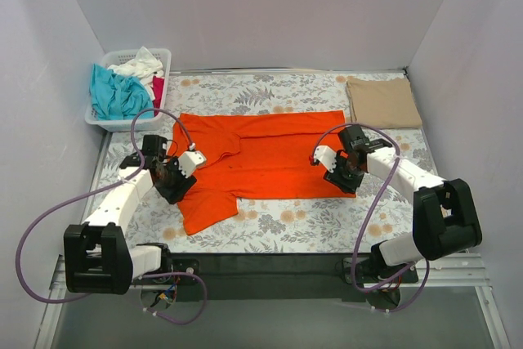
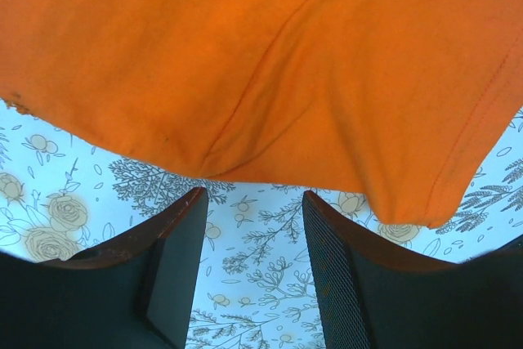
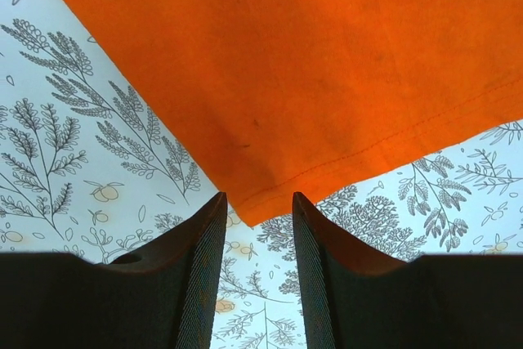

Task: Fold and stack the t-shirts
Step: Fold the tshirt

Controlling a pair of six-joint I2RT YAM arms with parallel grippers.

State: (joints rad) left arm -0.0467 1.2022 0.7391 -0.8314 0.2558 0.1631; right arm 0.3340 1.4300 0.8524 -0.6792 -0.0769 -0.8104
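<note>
The surface (image 1: 286, 222) is covered by a pale cloth printed with grey leafy sprigs and beige roses, and a dark strip runs along its near edge. An orange t-shirt (image 1: 261, 157) lies spread flat across its middle, lengthwise from left to right. One sleeve reaches toward the near left, and shallow creases run through the fabric. Its stitched edges rest straight on the print. At the far right corner a tan t-shirt (image 1: 382, 102) lies folded into a neat rectangle, almost touching the orange one. A white slatted basket (image 1: 110, 123) sits at the far left corner.
</note>
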